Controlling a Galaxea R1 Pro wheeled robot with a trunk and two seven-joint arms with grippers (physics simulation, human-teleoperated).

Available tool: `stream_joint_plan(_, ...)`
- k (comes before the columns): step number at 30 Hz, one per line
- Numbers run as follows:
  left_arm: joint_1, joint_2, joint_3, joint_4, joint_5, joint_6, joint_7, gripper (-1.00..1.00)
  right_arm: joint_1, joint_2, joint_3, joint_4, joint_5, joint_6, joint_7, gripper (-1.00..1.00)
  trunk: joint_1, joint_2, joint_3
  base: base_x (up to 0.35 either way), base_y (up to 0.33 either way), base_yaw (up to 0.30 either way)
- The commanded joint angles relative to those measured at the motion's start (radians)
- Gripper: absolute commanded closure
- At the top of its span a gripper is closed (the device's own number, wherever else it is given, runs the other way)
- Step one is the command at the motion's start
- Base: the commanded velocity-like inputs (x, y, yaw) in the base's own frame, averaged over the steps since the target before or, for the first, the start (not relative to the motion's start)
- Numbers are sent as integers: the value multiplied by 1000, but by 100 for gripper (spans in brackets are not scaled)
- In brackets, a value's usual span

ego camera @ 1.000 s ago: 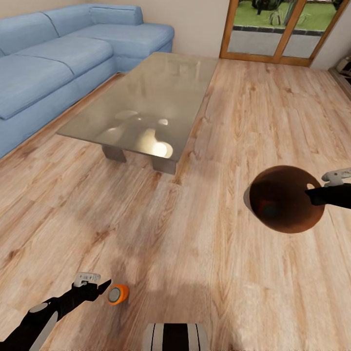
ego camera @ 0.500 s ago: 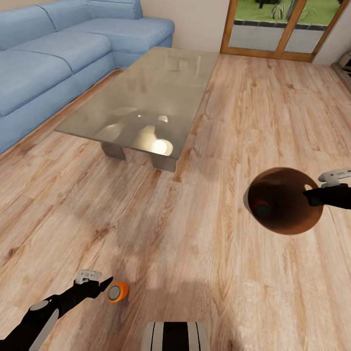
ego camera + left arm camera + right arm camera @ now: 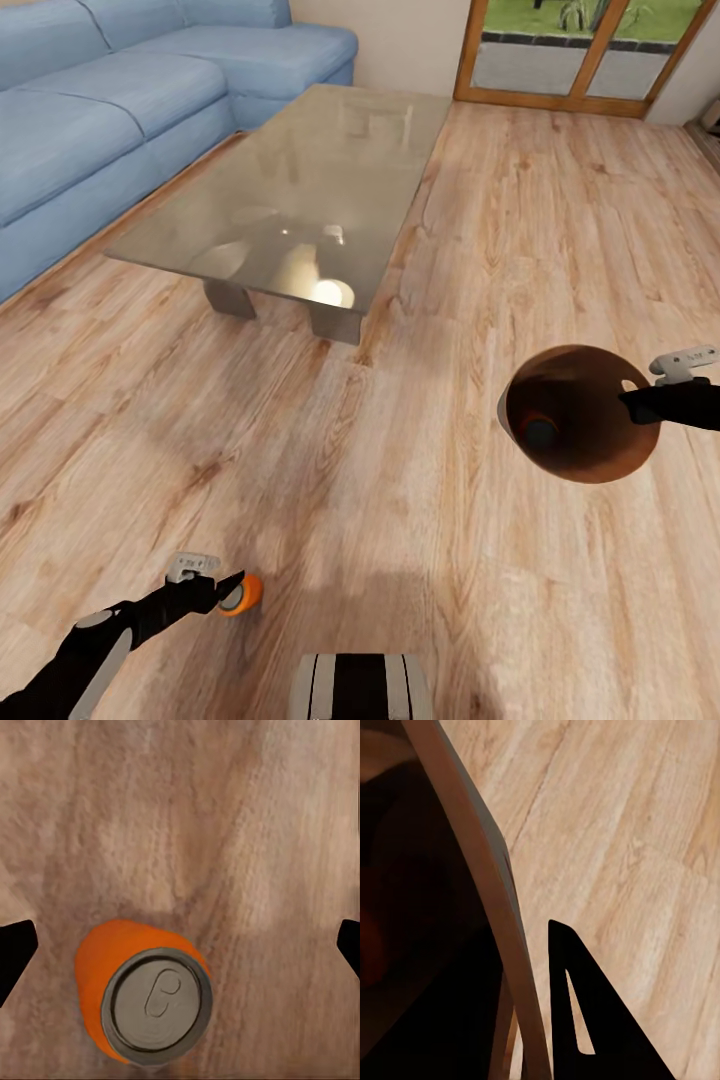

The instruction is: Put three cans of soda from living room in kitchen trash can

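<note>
Left gripper point(image 3: 232, 590) is what I check first: on its wrist feed the two black fingers point(image 3: 13, 958) stand wide apart at the frame's edges, with an orange soda can point(image 3: 145, 1000) on the wood floor point(image 3: 400, 500) between them and nearer one side, silver end facing the camera. From the head camera that orange soda can point(image 3: 242, 594) lies just past the fingertips; I cannot say whether they touch it.

My right gripper point(image 3: 634, 396) is clamped on the rim of the trash can point(image 3: 580, 425), one finger point(image 3: 585, 1020) outside the wall and the rim point(image 3: 491, 892) running beside it. Inside the brown bin I make out a dark can point(image 3: 540, 432) and a hint of orange.

Beyond both grippers sit the glass coffee table point(image 3: 290, 200), the blue sofa point(image 3: 90, 130) and the wood-framed glass doors point(image 3: 580, 50).
</note>
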State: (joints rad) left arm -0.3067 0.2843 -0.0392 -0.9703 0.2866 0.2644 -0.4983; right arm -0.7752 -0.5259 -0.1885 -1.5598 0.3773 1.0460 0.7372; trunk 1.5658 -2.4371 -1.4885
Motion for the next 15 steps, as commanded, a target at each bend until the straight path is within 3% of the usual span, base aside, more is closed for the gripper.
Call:
stream_joint_plan(1,0,-3,1,-38,1,57,0,-100,-1,0,0,0,-9,1,5,100,4,-7,-4,0,0,0)
stream_joint_plan(3,0,-3,2,-81,1,108,0,-100,-1,1,0,0,-9,1,5,100,11,-21,-11,0,0,0)
stream_joint_plan(6,0,-3,4,-208,0,234,1,-100,0,0,0,0,-9,1,5,100,23,-42,-23,0,0,0)
stream_joint_plan(8,0,-3,5,-279,-1,280,1,-100,0,0,1,0,-9,1,5,100,31,-56,-31,0,0,0)
stream_joint_plan(15,1,-3,8,-367,-2,323,6,-100,1,0,4,0,-9,1,5,100,31,-56,-35,0,0,0)
